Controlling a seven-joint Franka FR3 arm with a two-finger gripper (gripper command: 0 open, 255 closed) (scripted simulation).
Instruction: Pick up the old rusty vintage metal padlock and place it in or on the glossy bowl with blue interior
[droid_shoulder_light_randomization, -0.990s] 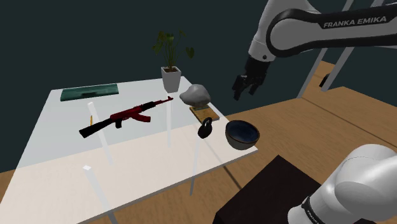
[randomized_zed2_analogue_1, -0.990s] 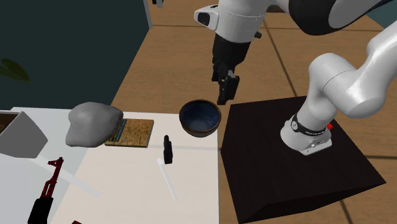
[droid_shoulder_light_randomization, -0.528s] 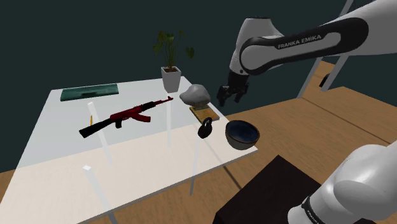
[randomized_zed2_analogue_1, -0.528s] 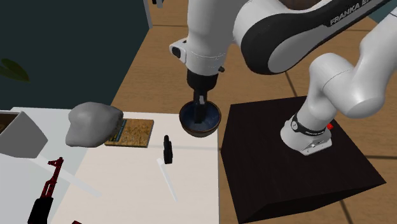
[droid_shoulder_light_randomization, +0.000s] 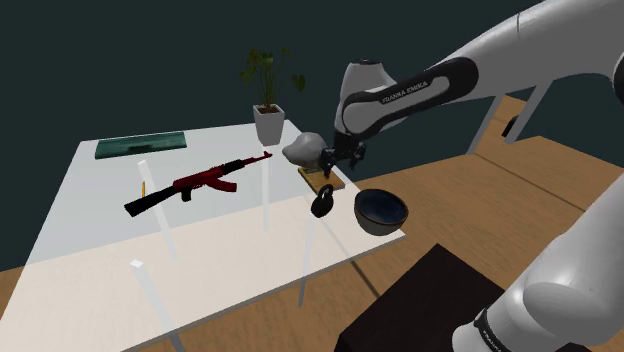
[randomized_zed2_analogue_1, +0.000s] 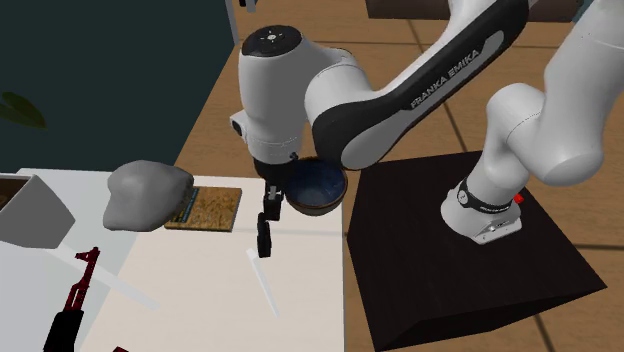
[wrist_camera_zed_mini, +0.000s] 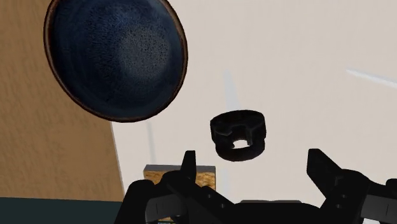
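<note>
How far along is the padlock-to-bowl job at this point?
Nothing is finished: the dark padlock sits on the table beside the blue-lined bowl, which holds nothing. In hand: the gripper hovers over the padlock, jaws open and not touching it. Left: descend, close on it, lift, and set it in the bowl.

White arm bends low over the table corner, and the black gripper hangs right over the dark padlock, which stands upright. Just beyond, toward the second exterior view's right, sits the blue-lined bowl. Leftward lie a tan board and a grey rock.
</note>
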